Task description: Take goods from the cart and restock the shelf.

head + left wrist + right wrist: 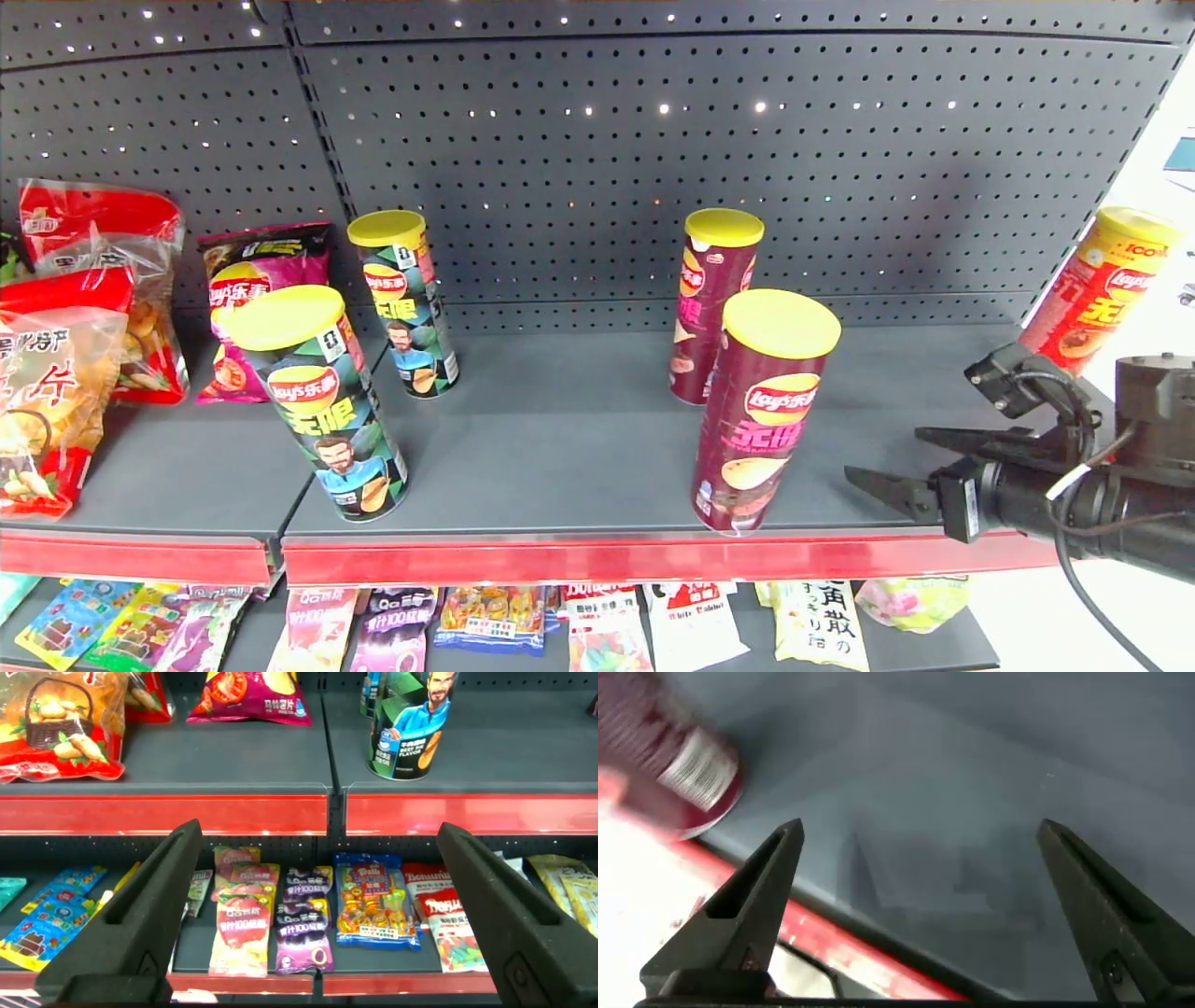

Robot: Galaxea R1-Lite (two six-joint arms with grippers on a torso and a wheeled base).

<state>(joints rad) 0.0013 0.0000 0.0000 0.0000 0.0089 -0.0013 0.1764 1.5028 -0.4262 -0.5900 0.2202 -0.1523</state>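
On the upper shelf [579, 439], at the front edge, the front maroon can [761, 411] stands upright: long axis vertical, yellow lid up, label facing out. A second maroon can [714, 299] sits behind it, and two dark green cans [322, 401] stand further left. The right gripper [887, 455] is just beside the front can and not touching it, fingers wide open, empty. The left gripper [320, 831] sits low before the lower shelf [392, 984], fingers wide, also empty. Judgement: this can is placed; the shelf's right part is bare, so more stock is likely due.
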